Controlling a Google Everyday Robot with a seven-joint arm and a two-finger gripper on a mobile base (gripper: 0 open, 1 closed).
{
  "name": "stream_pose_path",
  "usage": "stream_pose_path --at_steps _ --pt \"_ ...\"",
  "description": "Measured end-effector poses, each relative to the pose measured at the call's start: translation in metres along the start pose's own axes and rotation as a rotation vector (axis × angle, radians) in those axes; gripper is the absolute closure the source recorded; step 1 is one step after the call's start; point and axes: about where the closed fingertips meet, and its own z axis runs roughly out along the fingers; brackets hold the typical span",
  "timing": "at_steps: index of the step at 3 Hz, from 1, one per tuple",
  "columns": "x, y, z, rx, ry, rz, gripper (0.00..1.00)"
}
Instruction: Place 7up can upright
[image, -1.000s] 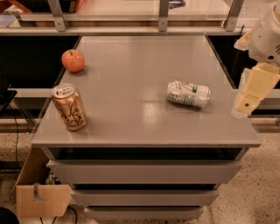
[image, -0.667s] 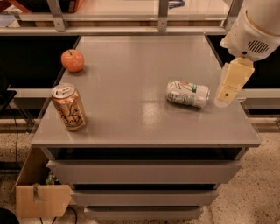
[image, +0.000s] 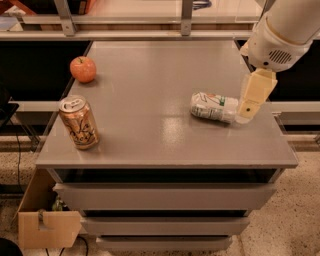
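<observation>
7up can (image: 213, 107) lies on its side on the tabletop (image: 150, 70); the tool (image: 247, 109) hangs just beside one end, its grip impossible to tell.

7up can (image: 214, 107) lying at right of table (image: 150, 75), claw (image: 250, 102) just right of it, other can (image: 79, 122) front-left, apple (image: 83, 69) behind

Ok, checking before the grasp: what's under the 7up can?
Only the grey table top; the 7up can lies on its side on it, covering its own contact patch. The gripper hangs close beside the can.
</observation>
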Motion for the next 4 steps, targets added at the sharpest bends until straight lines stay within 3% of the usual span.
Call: stream_pose_path --at_steps 2,4 --pt "-0.045 -0.001 0.046 -0.04 0.003 -0.136 0.0" --pt "-0.056 -0.015 0.092 -0.06 0.109 -0.097 0.0"
